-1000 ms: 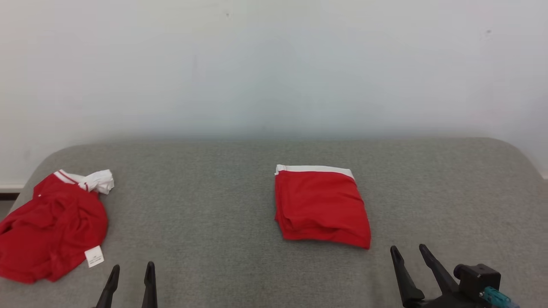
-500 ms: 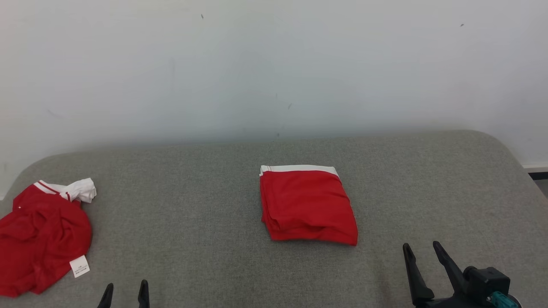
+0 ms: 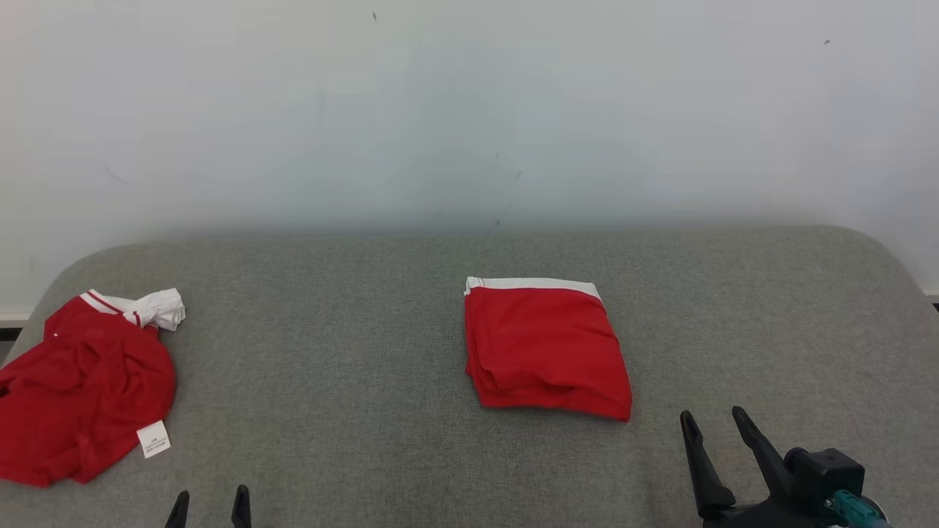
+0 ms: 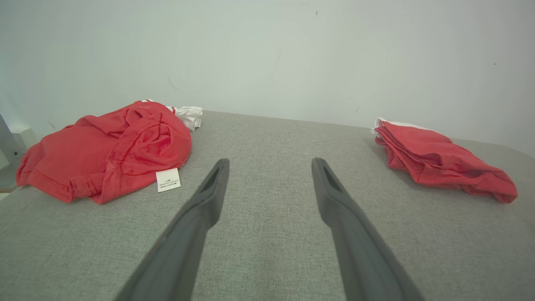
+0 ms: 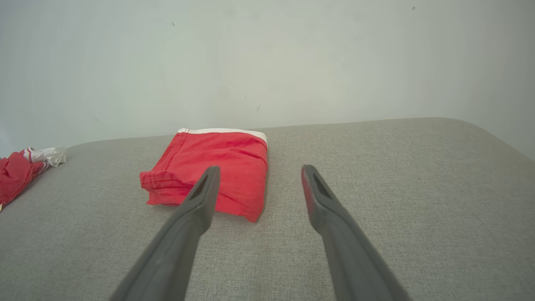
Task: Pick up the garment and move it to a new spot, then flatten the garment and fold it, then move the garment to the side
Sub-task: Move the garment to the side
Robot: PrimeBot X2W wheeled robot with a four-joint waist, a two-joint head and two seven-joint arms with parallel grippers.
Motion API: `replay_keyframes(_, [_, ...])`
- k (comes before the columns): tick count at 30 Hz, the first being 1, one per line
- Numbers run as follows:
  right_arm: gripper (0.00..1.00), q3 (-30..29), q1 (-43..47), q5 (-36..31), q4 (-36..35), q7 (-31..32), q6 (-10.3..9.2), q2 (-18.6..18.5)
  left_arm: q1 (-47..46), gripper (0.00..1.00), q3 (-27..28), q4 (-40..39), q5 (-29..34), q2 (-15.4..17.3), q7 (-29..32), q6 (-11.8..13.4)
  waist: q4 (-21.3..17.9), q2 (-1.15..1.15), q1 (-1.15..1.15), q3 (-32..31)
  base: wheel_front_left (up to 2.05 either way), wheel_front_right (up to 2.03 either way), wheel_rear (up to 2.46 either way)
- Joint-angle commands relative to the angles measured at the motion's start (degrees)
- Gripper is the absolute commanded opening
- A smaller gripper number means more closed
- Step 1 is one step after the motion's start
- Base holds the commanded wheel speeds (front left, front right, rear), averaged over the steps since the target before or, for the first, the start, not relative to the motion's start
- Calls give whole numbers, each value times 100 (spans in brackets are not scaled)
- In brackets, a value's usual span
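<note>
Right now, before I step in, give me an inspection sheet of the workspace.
Surface: grey padded surface, flat, no stains seen.
Job's things: folded red garment with a white band along its far edge, lying near the middle; crumpled red garment at the robot's far left, white label showing at its near edge.
Clutter: nothing seen.
Grippers: left gripper jaws open, empty, above bare surface; right gripper jaws open, empty, near the folded garment's near right corner, not touching it.
Cables: nothing seen.
Surroundings: pale wall behind the surface, a few small dark specks.
</note>
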Motion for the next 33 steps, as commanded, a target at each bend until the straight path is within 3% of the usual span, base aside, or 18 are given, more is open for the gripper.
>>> replay_keyframes(1, [100, -19, 13, -44, -42, 10, -10, 18, 27, 100, -15, -26, 55, -16, -19, -29, 17, 0, 0, 14, 0, 0, 0])
replay_keyframes(7, [100, -56, -8, -55, -114, 126, -10, 3, 40, 100, -62, -47, 77, -46, -19, -5, 65, 0, 0, 32, 0, 0, 0])
replay_keyframes(11, [100, -15, -202, -20, -72, 584, -10, -115, 5, 100, -121, -52, 81, -70, -17, 6, 157, 0, 0, 60, 0, 0, 0])
replay_keyframes(14, [100, -47, -486, 34, 101, 1289, -10, -204, -17, 100, -174, -64, 78, -71, -5, 5, 272, 0, 0, 105, 0, 0, 0])
replay_keyframes(20, [100, -1006, -1658, -129, 786, 3519, -9, -102, -105, 100, -354, -75, 73, -7, 67, -33, 733, 0, 0, 295, 0, 0, 0])
replay_keyframes(24, [100, -1433, -2291, -481, 1222, 4365, -9, -19, -117, 100, -468, -88, 72, 3, 93, -38, 1051, 0, 0, 441, 0, 0, 0])
replay_keyframes(33, [100, -2160, -3063, -1514, 2019, 4744, -9, 126, -343, 100, -677, -38, 9, -32, 50, -88, 1556, 0, 0, 882, 0, 0, 0])
